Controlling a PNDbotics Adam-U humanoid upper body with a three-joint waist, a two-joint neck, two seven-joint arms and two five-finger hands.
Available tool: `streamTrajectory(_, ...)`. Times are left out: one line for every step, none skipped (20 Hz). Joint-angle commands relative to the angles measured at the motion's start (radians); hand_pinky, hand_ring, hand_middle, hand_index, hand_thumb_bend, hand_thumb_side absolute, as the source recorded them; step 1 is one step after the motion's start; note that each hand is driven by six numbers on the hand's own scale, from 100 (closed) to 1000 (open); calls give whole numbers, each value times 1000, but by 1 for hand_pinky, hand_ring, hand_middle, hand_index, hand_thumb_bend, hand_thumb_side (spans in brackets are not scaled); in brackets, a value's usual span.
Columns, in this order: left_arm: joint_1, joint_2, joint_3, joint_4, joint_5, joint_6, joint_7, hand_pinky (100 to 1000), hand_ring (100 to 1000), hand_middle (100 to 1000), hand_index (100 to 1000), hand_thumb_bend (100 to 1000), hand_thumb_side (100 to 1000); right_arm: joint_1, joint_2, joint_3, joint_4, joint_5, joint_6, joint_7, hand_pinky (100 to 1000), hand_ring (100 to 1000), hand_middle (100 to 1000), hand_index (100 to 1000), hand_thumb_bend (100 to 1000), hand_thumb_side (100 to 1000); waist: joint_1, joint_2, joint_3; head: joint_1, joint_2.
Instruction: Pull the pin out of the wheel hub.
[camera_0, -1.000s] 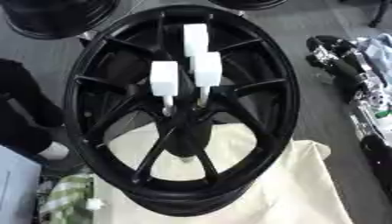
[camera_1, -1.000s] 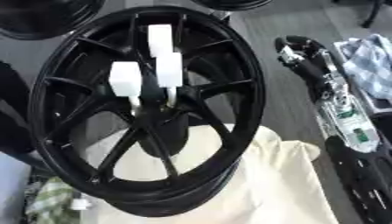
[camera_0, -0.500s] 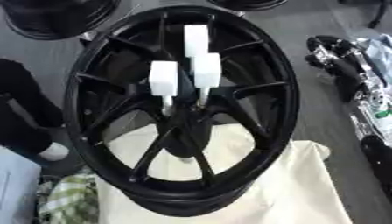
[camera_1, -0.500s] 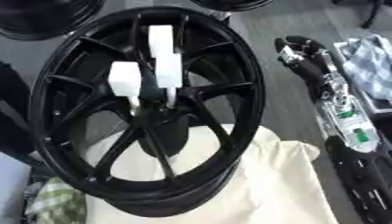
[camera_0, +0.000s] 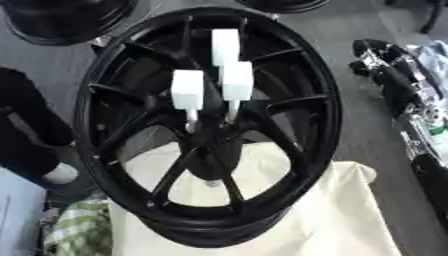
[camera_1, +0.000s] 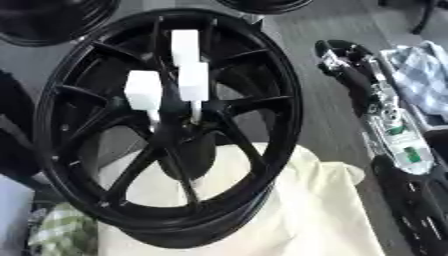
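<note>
A black spoked wheel hub (camera_0: 306, 100) lies tilted on a cream cloth (camera_0: 350, 215). Three pins with white block handles stand out of its middle: one on the left (camera_0: 187, 89), one beside it on the right (camera_0: 236, 80) and one farther back (camera_0: 225, 46). Thin metal shafts run from the two nearer handles down into the hub's centre (camera_0: 210, 145). My right arm (camera_1: 385, 120), black with silver parts, lies along the right side, apart from the wheel. Its hand (camera_1: 337, 50) shows at the upper end, too unclear to read. My left hand shows in no view.
Other black wheels (camera_0: 61, 20) lie at the far edge. A dark shape with a pale end (camera_0: 35, 135) sits at the left beside the rim. A green checked cloth (camera_0: 74, 230) lies at the lower left, a blue checked cloth (camera_1: 420, 75) at the right.
The pictures have shifted very slightly; the pins, the wheel and my right arm stand as before.
</note>
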Motion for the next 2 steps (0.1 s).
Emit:
streamTrajectory(-9,8,-22,-1,59,-33,60,768,714,720,751,100,837,-18,-14,-1,-24,-8,2,-5,777,654,647,757,394,352,-2,-22,-2,4,-2)
streamTrajectory(-8,5,-32,-1,78,-41,78,769,715,721,751,100,837,-18,-14,-1,-24,-9,2,-6,777,654,647,757,395,351,-2,-22,-2,5,-2)
